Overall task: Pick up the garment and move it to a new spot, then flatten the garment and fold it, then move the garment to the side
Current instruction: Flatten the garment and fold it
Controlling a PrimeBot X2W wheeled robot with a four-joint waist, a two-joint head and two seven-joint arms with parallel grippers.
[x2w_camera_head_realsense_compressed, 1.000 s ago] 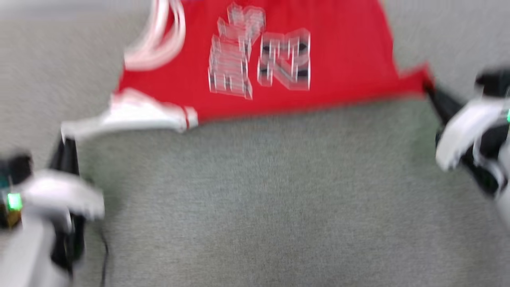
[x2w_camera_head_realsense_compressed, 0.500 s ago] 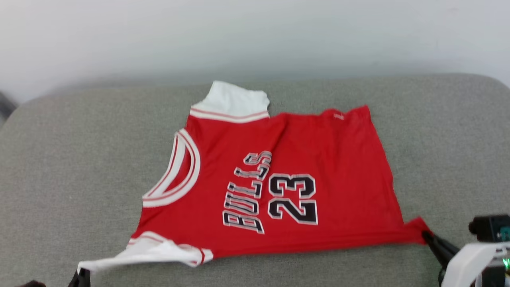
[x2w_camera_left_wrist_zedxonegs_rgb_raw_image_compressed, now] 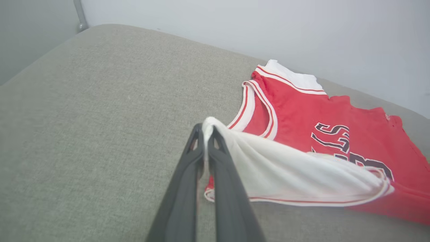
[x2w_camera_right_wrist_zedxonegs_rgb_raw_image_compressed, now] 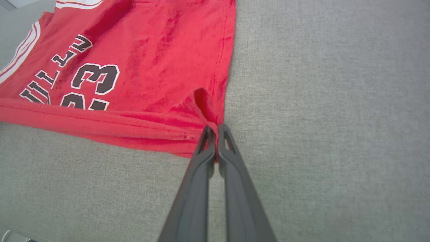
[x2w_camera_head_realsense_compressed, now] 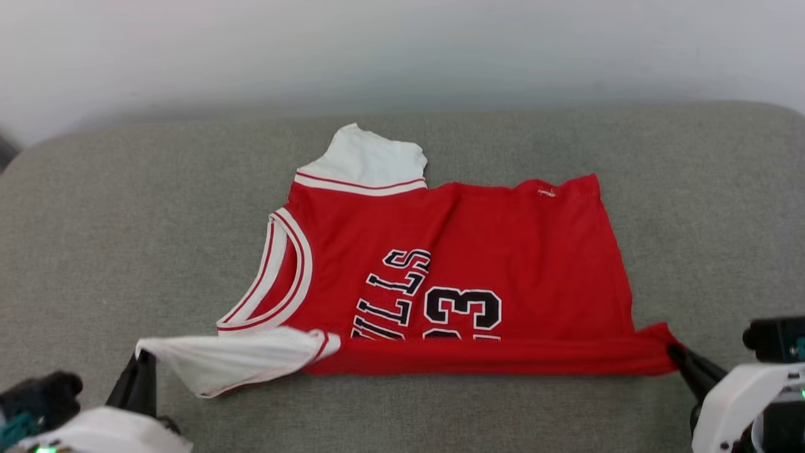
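Note:
The garment (x2w_camera_head_realsense_compressed: 503, 251) is a red jersey with white sleeves and black lettering, spread sideways on a grey cushion. Its near edge is lifted and rolled over the lettering. My left gripper (x2w_camera_head_realsense_compressed: 143, 357) is shut on the tip of the near white sleeve (x2w_camera_head_realsense_compressed: 233, 358); the left wrist view has the gripper (x2w_camera_left_wrist_zedxonegs_rgb_raw_image_compressed: 205, 129) pinching that sleeve (x2w_camera_left_wrist_zedxonegs_rgb_raw_image_compressed: 285, 171). My right gripper (x2w_camera_head_realsense_compressed: 674, 352) is shut on the garment's near hem corner; in the right wrist view the gripper (x2w_camera_right_wrist_zedxonegs_rgb_raw_image_compressed: 216, 129) clamps the red cloth of the garment (x2w_camera_right_wrist_zedxonegs_rgb_raw_image_compressed: 151, 67).
The grey cushion (x2w_camera_head_realsense_compressed: 126, 220) runs wide to both sides and toward me (x2w_camera_head_realsense_compressed: 440, 421). A pale wall (x2w_camera_head_realsense_compressed: 402, 50) rises behind its far edge. A metal pipe (x2w_camera_left_wrist_zedxonegs_rgb_raw_image_compressed: 80, 16) stands at the far left corner.
The head camera tilted up, so the whole garment came into view. Both grippers raised the near edge and carried it a little over the lettering.

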